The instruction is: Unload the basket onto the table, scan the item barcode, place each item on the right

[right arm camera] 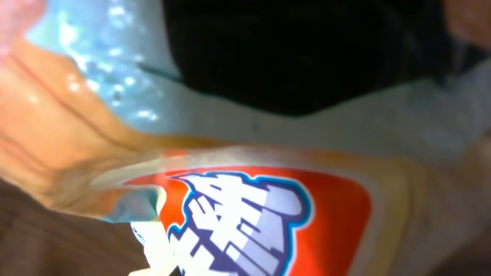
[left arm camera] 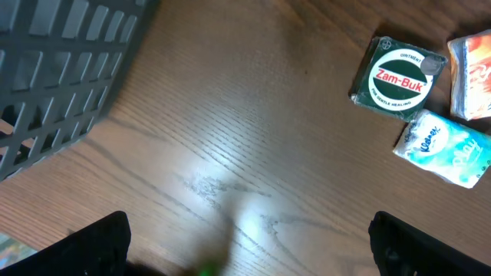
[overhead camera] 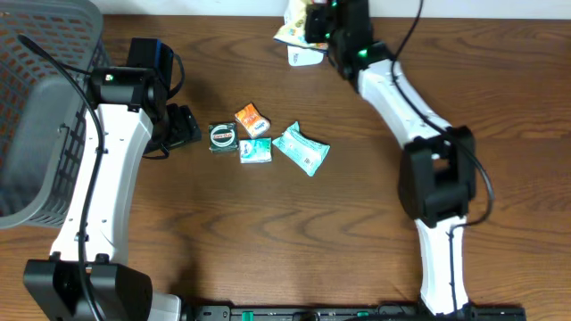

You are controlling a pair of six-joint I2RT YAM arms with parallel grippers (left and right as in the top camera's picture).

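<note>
My right gripper [overhead camera: 321, 36] is at the table's far edge, shut on a crinkly snack packet [overhead camera: 297, 31]. That packet [right arm camera: 253, 207] fills the right wrist view with an orange label and blue-white lettering, and the fingers are hidden there. No barcode shows. My left gripper [overhead camera: 183, 127] hangs open over bare wood, its black fingertips [left arm camera: 100, 245] far apart with nothing between them. To its right lie a green Zam-Buk tin [left arm camera: 397, 78], a Kleenex tissue pack [left arm camera: 449, 146] and an orange packet [left arm camera: 476, 69].
A grey plastic basket [overhead camera: 40, 107] stands at the far left, its wall [left arm camera: 61, 69] close to the left gripper. A black and blue part belongs to the left arm's wrist. A teal wipes pack [overhead camera: 302, 148] lies beside the small items at centre.
</note>
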